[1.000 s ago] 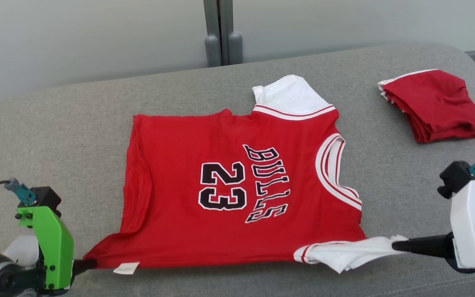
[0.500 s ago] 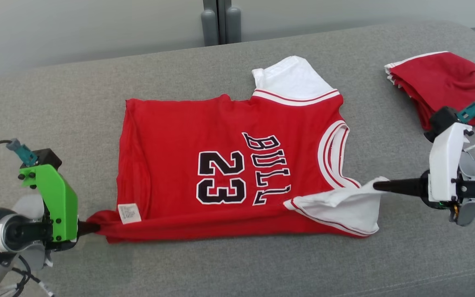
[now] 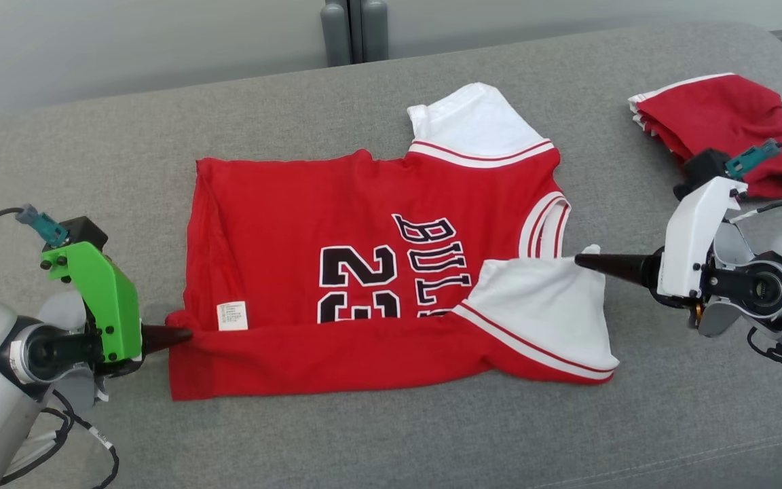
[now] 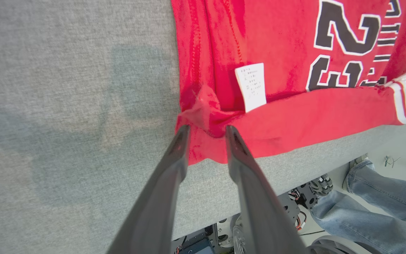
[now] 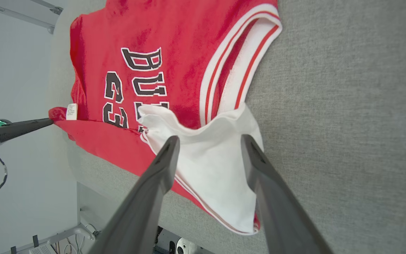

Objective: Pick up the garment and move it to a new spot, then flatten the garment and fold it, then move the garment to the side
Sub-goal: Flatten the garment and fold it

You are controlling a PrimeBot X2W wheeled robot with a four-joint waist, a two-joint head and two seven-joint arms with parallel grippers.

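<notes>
Left pincer [image 3: 184, 334] is letting go of the red hem corner of the jersey [image 3: 364, 204], which lies mid-frame on the grey tabletop [image 3: 126, 149]. Since a second ago the near edge has come up over the body and now covers the bottom of the 23 and the last letters. Right pincer [image 3: 580, 259] sits at the white sleeve [image 3: 540, 299]. Its fingers look spread in the wrist view, can't tell if it grips. First fold is laid.
</notes>
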